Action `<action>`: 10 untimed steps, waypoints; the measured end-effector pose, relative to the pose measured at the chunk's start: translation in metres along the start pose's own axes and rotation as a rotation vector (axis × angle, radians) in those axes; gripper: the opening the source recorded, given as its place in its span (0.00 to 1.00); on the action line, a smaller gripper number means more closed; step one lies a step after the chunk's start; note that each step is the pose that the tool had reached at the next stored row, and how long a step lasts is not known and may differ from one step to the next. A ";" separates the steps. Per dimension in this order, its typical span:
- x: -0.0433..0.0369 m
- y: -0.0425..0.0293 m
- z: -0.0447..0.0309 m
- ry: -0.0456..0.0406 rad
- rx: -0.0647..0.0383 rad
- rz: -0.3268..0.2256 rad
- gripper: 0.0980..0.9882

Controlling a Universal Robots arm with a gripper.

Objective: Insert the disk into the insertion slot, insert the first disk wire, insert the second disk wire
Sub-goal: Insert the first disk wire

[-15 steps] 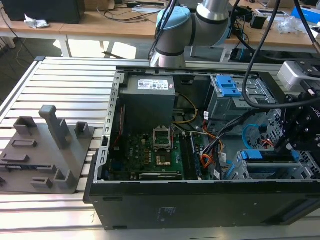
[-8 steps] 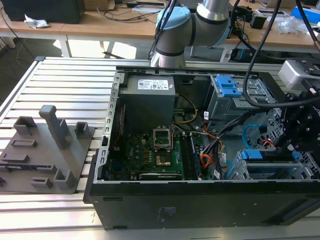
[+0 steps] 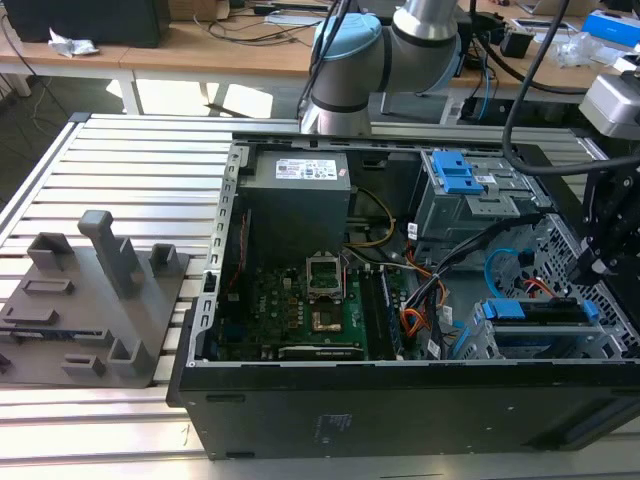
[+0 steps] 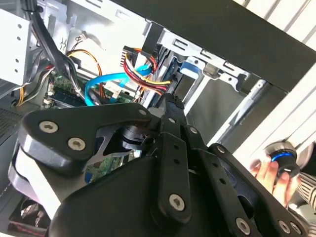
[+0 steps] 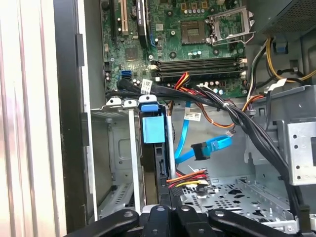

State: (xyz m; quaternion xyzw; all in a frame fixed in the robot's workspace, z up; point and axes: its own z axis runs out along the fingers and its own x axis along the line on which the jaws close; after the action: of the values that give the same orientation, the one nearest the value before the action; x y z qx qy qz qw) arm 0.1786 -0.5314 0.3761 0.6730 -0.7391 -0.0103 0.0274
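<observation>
Evidently the fingers (image 4: 171, 112) are closed and empty, with the blue-framed silver disk (image 5: 152, 129) inside the perforated grey metal slot (image 5: 114, 148). Push it straight, clear of wires (image 5: 190, 177).

In the second wrist view, the black metal gripper (image 4: 170, 116) hides much of the open black computer case (image 4: 222, 29), and a person's hand (image 4: 269, 175) is blurred at the picture's edge. In the first wrist view, the blue-framed silver disk (image 5: 152, 129) sits mostly hidden inside the grey sheet-metal insertion slot (image 5: 116, 148).

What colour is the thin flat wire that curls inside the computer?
Light blue. The second disk wire shows best in the first wrist view.
</observation>
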 end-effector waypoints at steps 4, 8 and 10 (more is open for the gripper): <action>0.0001 0.0002 -0.0039 -0.0003 0.000 0.000 0.01; 0.0001 0.0002 -0.0042 -0.0001 0.000 0.000 0.01; 0.0001 0.0002 -0.0043 -0.0001 0.000 0.000 0.01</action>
State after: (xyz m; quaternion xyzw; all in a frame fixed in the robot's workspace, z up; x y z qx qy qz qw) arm 0.1787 -0.5314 0.3804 0.6730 -0.7391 -0.0103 0.0273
